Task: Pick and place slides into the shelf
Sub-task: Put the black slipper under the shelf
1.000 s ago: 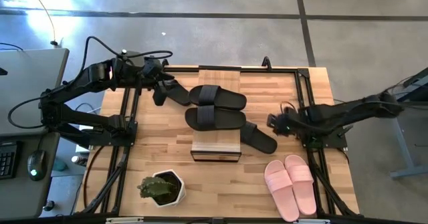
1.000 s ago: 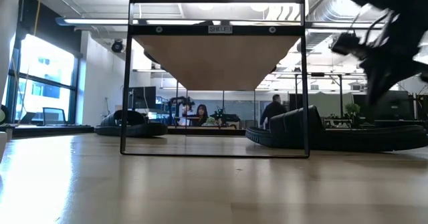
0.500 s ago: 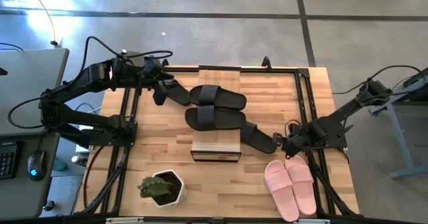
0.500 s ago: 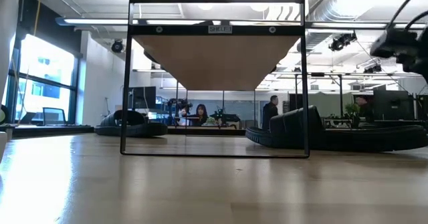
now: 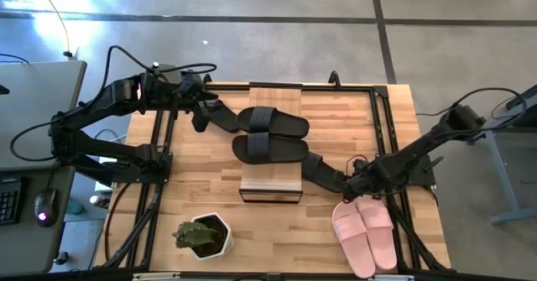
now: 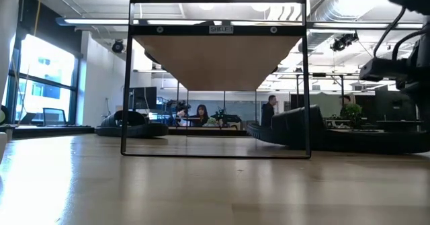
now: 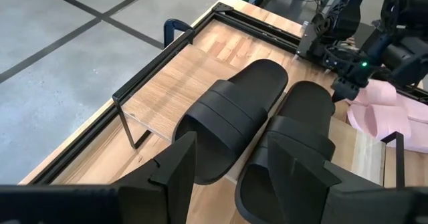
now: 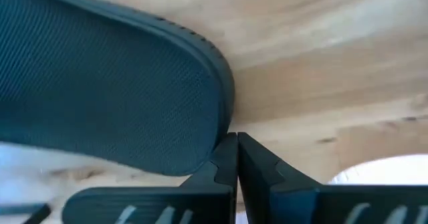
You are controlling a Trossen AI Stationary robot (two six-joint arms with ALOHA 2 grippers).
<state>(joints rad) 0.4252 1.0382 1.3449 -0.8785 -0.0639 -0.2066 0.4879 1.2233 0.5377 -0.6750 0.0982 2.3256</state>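
Note:
The shelf [image 5: 270, 184] stands in the middle of the table, with two black slides [image 5: 273, 122] [image 5: 270, 149] lying side by side on its top plank. A third black slide [image 5: 323, 172] lies on the table by the shelf's right side. A pink pair [image 5: 365, 235] lies at the near right. My right gripper [image 5: 351, 183] is shut and points down at the third slide's near end [image 8: 134, 97]. My left gripper [image 7: 234, 184] hangs part open to the left of the shelf. My right gripper's shut fingertips [image 8: 227, 150] come from above and stand right at the rim of the third slide's rounded end [image 8: 224, 117]. Whether they touch it I cannot tell. The slide lies flat on the table.
A potted green plant [image 5: 203, 235] stands near the front left. A black metal frame [image 5: 382, 113] runs around the tabletop. The pink pair lies close to my right gripper. Bare wood shows between the plant and the pink pair.
My right gripper has swung toward the table's near edge and sunk, going along the third black slide to its near end beside the pink pair. It has stayed shut. None of the slides has visibly moved.

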